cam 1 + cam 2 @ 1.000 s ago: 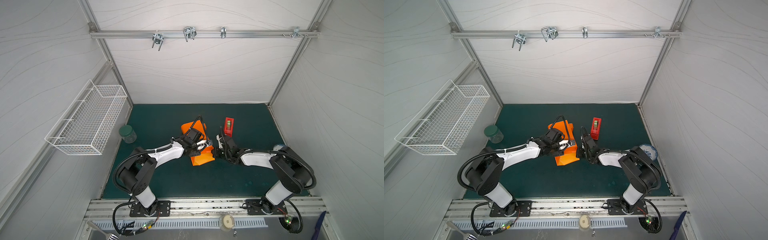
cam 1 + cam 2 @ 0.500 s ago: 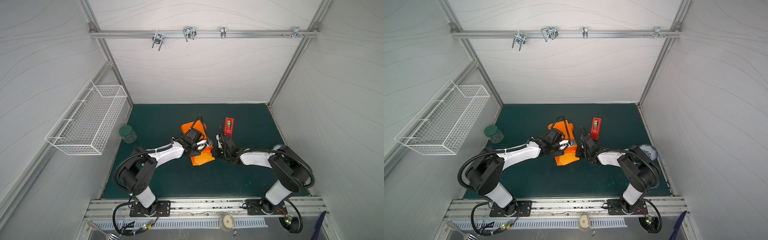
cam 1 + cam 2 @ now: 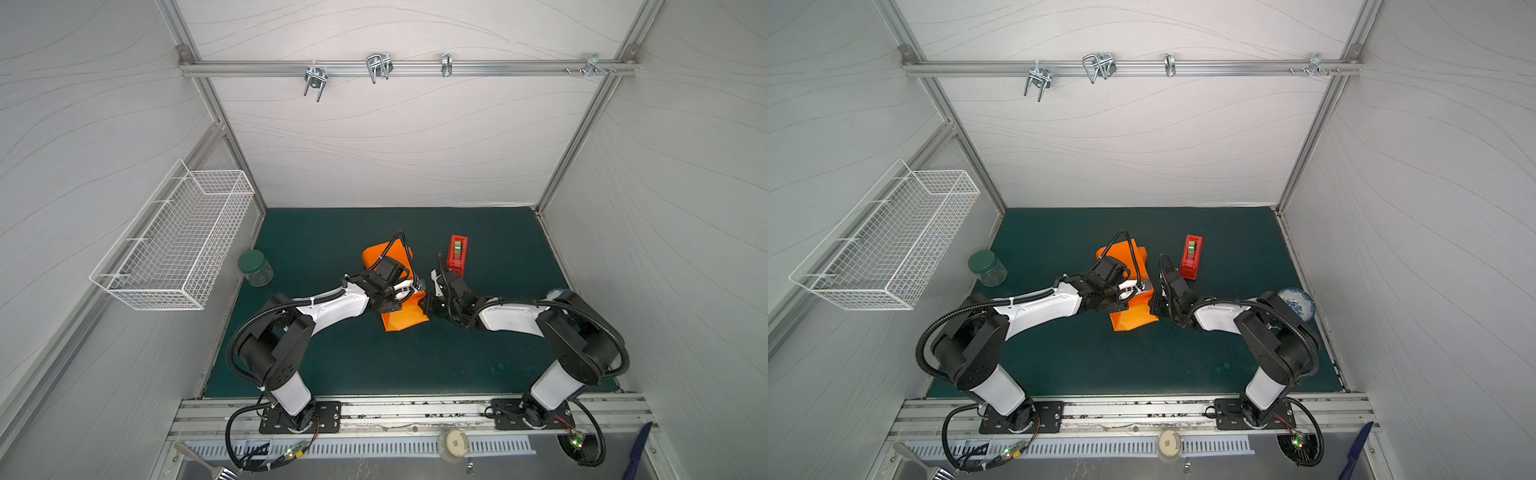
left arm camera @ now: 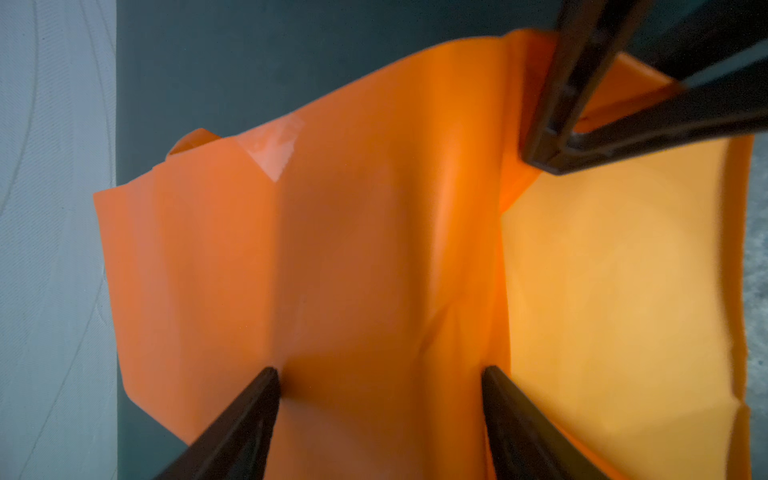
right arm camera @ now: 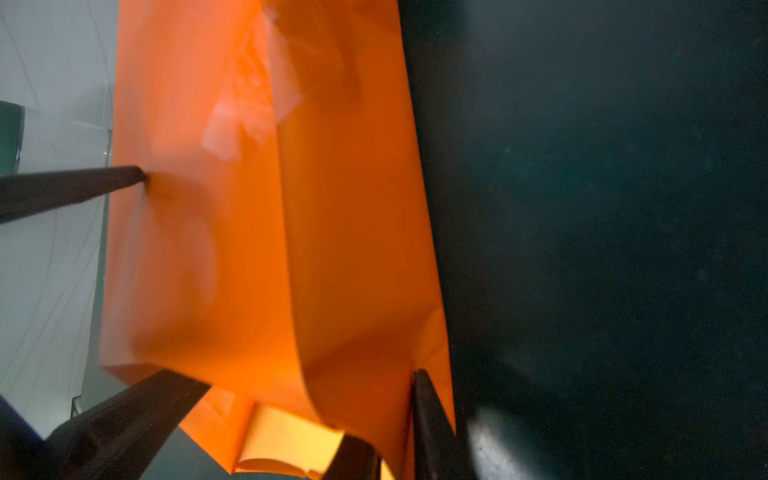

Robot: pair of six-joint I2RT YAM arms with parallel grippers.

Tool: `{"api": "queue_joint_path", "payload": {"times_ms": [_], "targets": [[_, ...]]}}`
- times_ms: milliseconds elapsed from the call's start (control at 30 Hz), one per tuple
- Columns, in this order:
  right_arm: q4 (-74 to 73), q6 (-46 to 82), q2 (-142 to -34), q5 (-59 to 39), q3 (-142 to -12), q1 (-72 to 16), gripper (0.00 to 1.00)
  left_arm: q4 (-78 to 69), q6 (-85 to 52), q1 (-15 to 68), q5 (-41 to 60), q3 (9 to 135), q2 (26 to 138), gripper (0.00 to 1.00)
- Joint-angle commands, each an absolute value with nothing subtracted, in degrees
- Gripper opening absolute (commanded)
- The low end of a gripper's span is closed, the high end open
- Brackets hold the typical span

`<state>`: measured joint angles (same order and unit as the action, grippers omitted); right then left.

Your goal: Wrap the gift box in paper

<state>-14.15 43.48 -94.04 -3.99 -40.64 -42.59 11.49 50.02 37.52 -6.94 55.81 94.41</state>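
Paper [image 3: 401, 322] lengthwise near-to-far, tilted left; left gripper [image 4: 378, 370] spread, right gripper [image 4: 548, 162] pinching it.

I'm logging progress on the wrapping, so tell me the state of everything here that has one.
bright orange thin paper sheet: folded around a box shape, one seam taped.
gift box: not visible, presumably under the paper.
narrow red plastic tape dispenser: standing apart, untouched.
clear glass jar with green lid: upright, lid on.
left gripper: open, pressing on the paper.
right gripper: jaws nearly together at a paper fold; grip unclear.
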Motion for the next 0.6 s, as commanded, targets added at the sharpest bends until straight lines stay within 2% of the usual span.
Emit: {"api": "queue_joint_path", "payload": {"times_ms": [0, 567], "targets": [[-16.15, 44.98, -93.47, -5.25, -40.40, -43.17, 0.18, 13.35, 49.50, 37.37, -6.33, 56.60, 97.28, 0.77], [-20.12, 48.48, -95.13, -7.65, -39.47, -42.77, 0.23, 13.69, 49.23, 37.43, -6.33, 56.70, 97.38, 0.77]]}}
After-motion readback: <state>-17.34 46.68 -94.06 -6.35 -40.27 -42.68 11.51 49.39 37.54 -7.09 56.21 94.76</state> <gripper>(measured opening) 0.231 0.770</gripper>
